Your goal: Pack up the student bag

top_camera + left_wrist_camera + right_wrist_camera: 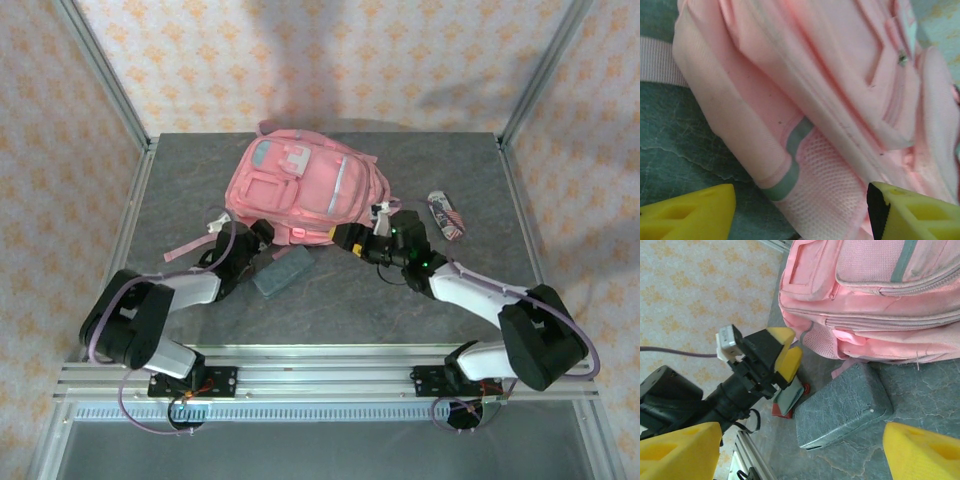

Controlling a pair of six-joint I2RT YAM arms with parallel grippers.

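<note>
Pink student bag (300,188), teal and white front up, lies flat on the grey table (350,310)

The overhead view looks down from behind; only the left wrist view closely faces the student bag (305,185).

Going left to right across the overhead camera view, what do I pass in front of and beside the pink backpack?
First the left gripper → grey case → right gripper → small patterned item.

The pink backpack (300,185) fills the table's middle, a grey case (283,270) just beside its near edge; bare tabletop (340,318) lies open in front of them.
</note>
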